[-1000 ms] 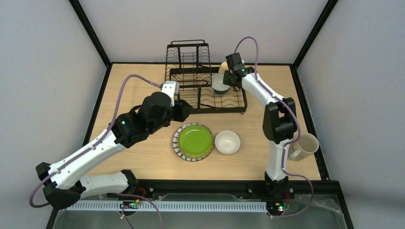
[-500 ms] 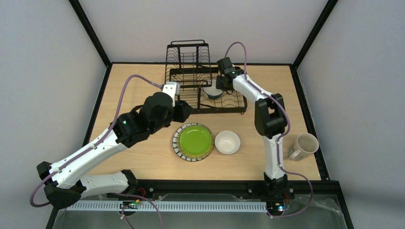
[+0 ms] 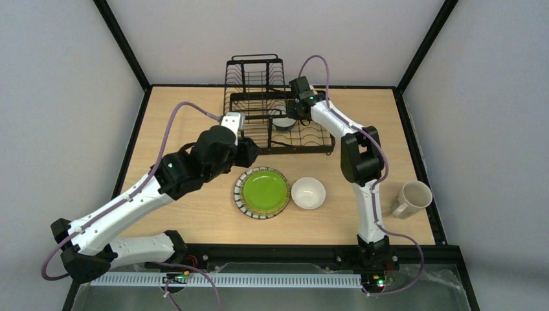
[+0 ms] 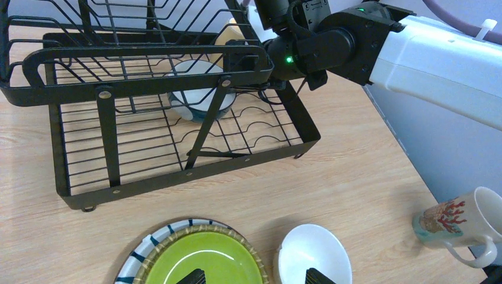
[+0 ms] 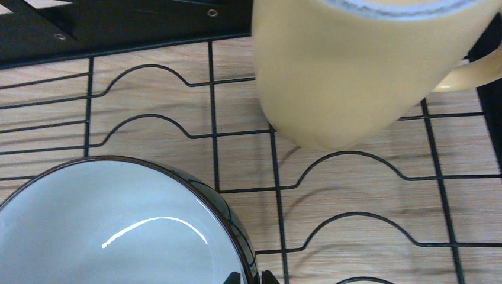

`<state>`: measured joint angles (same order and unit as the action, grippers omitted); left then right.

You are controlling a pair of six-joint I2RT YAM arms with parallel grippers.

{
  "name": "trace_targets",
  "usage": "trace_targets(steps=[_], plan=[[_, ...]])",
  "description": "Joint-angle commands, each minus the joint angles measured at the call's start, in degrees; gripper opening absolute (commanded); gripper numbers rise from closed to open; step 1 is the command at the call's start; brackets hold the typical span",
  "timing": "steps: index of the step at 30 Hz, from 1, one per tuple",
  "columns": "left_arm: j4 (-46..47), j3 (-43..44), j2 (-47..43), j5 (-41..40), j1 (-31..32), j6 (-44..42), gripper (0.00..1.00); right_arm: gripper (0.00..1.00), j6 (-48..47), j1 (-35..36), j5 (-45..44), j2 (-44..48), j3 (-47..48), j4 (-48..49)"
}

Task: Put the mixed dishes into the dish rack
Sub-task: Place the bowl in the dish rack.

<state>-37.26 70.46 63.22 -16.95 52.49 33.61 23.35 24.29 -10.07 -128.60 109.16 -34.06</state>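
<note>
The black wire dish rack point(image 3: 301, 150) stands at the back centre and also shows in the left wrist view point(image 4: 177, 171). My right gripper point(image 3: 289, 115) point(image 5: 248, 278) is starting to open at the rim of the blue-outside bowl point(image 3: 282, 122) point(image 5: 118, 231) point(image 4: 198, 94), low over the flat tray; I cannot tell whether the bowl touches the wires. The yellow mug point(image 5: 355, 71) point(image 4: 228, 35) stands on the tray behind it. My left gripper point(image 3: 249, 152) point(image 4: 256, 277) is open and empty above the green plate point(image 3: 262, 192) point(image 4: 201, 254) and the white bowl point(image 3: 308, 193) point(image 4: 314, 251).
The cream mug point(image 3: 409, 198) point(image 4: 462, 222) stands upright near the table's right edge. The rack's raised basket tier point(image 3: 256, 78) stands at the back left of the flat tray. Black frame posts and grey walls enclose the table.
My right arm has carried the blue-outside bowl leftwards and lower over the flat tray, towards the raised tier. The left arm has barely moved.
</note>
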Motion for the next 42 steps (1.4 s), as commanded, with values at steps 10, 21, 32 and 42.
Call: trace_targets(steps=[10,21,32,42], plan=[[-0.25,1.96,2.35,0.24,0.33,-0.43,0.98,0.65,-1.68,0.86,3.47,0.69,1.53,3.08],[0.84,2.96,4.48,0.38,1.08,-0.45,0.97,0.74,-3.70,0.84,1.91,4.30,1.66,3.50],[0.86,3.99,5.51,-0.52,2.41,-0.14,0.97,0.70,-4.02,0.80,-4.76,8.95,-0.93,4.48],[-0.25,3.81,4.90,-1.63,3.49,0.15,0.97,0.25,-2.56,-2.05,-6.15,8.00,-3.83,3.79]])
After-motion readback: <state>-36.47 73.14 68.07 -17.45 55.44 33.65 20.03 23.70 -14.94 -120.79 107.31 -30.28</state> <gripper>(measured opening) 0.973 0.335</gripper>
